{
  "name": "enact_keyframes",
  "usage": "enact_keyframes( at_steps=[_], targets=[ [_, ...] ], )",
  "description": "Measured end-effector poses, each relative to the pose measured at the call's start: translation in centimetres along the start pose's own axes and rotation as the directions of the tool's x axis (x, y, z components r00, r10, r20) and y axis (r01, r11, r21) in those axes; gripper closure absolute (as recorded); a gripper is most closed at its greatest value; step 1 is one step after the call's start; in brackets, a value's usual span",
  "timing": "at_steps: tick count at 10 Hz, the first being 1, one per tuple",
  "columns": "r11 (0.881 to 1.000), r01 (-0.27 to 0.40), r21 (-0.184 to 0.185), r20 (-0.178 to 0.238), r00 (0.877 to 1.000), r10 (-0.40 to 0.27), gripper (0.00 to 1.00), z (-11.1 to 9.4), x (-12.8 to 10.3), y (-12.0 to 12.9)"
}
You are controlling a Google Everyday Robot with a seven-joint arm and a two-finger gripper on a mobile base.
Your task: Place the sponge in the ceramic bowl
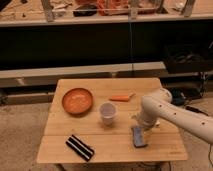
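Gripper [140, 125] spread just above the sponge [139, 138].
Wide, likely to straddle it; ceramic bowl [77, 100] sits well away, beyond the cup [107, 113].

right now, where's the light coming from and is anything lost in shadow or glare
Camera view: light seems to fall from above, so the wooden table is evenly lit with no glare. The cup throws only a faint shadow. The shelf space behind the table is dark. The arm shades the gripper, which sits just above the sponge.
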Motion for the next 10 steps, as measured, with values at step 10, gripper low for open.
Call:
enact_keyframes(
  at_steps=[10],
  targets=[
    [0.992, 0.122, -0.029, -0.017, 0.992, -0.123, 0.2, 1.9, 0.0, 0.9]
  ],
)
